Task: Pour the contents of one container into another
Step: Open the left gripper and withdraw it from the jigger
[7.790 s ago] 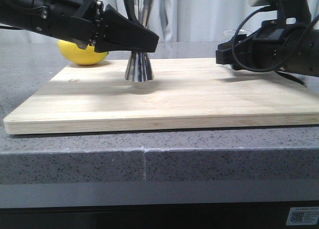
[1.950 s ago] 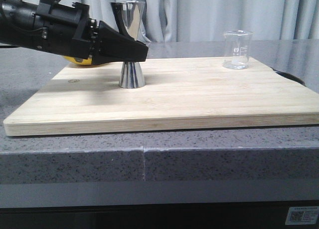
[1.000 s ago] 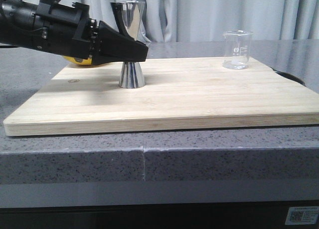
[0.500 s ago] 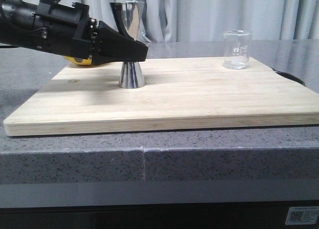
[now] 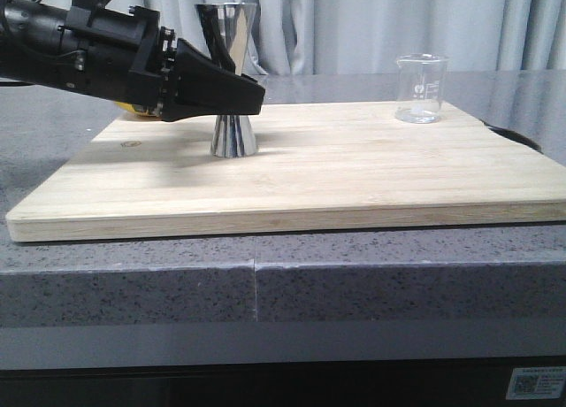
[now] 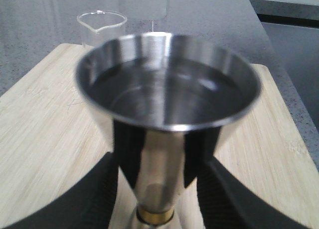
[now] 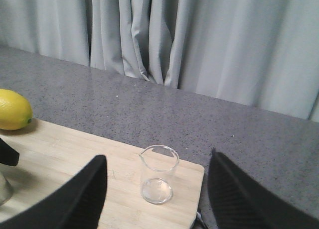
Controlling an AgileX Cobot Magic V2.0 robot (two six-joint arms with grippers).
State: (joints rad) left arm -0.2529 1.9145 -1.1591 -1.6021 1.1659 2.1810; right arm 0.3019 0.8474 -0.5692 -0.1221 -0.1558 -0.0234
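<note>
The steel jigger (image 5: 228, 31) with a gold waist band stands upright at the back left of the wooden board (image 5: 354, 177). My left gripper (image 5: 252, 93) reaches in from the left, its fingers on either side of the jigger's waist. In the left wrist view the jigger (image 6: 167, 89) fills the frame, and wood shows between each finger and the waist, so the left gripper (image 6: 158, 162) is open. The clear glass beaker (image 5: 421, 88) stands upright and looks empty at the board's back right corner. My right gripper (image 7: 157, 159) is open, well back from the beaker (image 7: 158, 176).
A yellow lemon (image 7: 12, 109) lies behind the board's back left corner, mostly hidden by the left arm in the front view. The board rests on a grey speckled counter (image 5: 265, 283). Grey curtains (image 7: 199, 40) hang behind. Something dark (image 5: 517, 137) lies by the board's right edge.
Since the earliest frame the right arm has left the front view, and the beaker now stands alone on the board. In the last half second the left fingers spread slightly around the jigger.
</note>
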